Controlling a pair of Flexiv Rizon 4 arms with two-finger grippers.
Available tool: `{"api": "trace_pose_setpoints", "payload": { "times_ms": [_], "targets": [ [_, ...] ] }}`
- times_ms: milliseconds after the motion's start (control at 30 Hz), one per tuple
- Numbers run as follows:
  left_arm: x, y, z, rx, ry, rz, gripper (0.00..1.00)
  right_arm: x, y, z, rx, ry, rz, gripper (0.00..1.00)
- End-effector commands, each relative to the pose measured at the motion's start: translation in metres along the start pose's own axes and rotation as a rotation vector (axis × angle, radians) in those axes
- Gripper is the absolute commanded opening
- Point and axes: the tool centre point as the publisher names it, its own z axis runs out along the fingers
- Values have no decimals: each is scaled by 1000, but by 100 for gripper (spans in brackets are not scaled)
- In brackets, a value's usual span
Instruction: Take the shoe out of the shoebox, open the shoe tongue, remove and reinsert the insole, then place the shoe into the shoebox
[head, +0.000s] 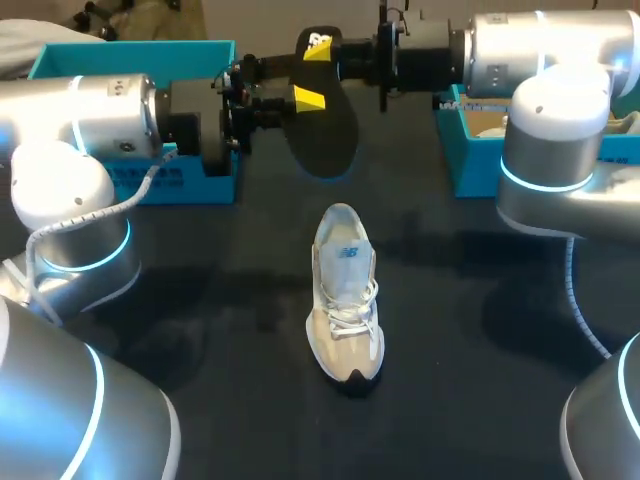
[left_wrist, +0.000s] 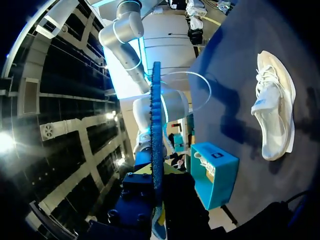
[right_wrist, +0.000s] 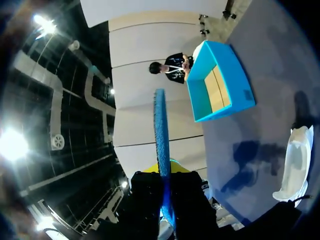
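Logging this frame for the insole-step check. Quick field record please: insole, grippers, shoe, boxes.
insole: out of the shoe, held in the air over the table
left gripper: shut on insole
right gripper: shut on insole
shoe: white, upright mid-table, toe toward the robot, untouched
left box: teal, far left
right box: teal, far right

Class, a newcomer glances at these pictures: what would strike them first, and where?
The dark insole hangs in the air over the table's far side, with the left pincer and right pincer both clamped on it. Below it a pale shoe stands mid-table; the teal left shoebox and right shoebox sit at the far sides.
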Motion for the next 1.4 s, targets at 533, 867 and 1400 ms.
{"api": "trace_pose_setpoints", "payload": {
  "times_ms": [533, 867, 1400],
  "targets": [
    [-19, -6, -17, 25, -25, -58, 0, -19, -46, -61, 27, 29, -157, 100],
    [-17, -4, -18, 14, -19, -68, 0, -26, -64, -123, 10, 7, -225, 100],
    [-17, -4, -18, 14, -19, -68, 0, -24, -58, -177, 73, 25, -312, 100]
  ]
}}
